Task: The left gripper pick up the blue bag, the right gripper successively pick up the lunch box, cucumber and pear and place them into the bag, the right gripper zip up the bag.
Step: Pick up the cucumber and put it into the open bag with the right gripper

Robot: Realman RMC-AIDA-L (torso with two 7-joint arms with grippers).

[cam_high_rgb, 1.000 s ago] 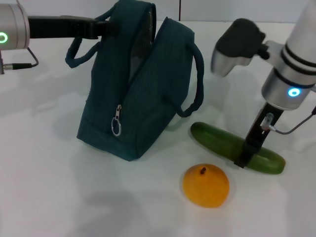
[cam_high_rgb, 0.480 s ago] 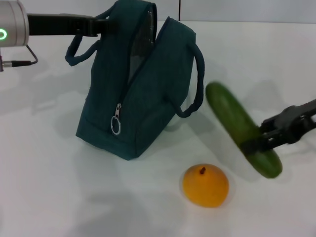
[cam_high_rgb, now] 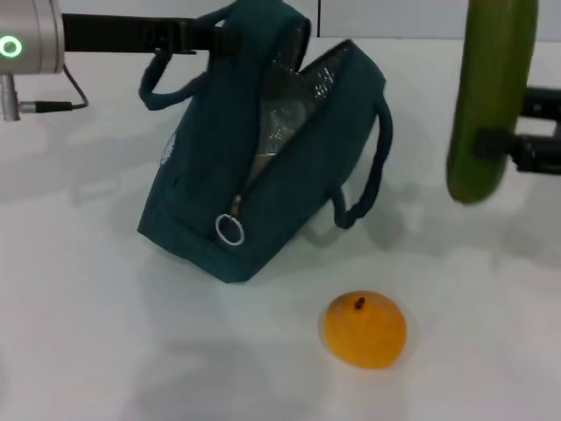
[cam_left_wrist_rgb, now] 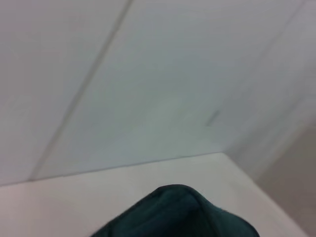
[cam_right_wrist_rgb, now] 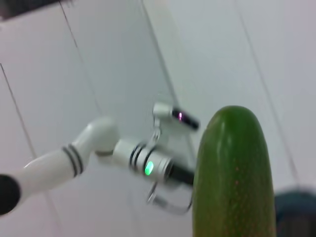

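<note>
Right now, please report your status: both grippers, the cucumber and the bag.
Left gripper holds blue bag by its top, zipper open. Right gripper shut on cucumber, upright, clear of table. Pear on table, apart from bag.

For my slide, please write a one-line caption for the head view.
Left gripper holds the blue bag open while right gripper lifts the cucumber; pear waits on the table.

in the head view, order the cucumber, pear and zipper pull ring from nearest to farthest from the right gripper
1. cucumber: held upright in the right gripper, at the right edge.
2. pear: on the table, front centre.
3. zipper pull ring: on the bag's front, left of centre.
</note>
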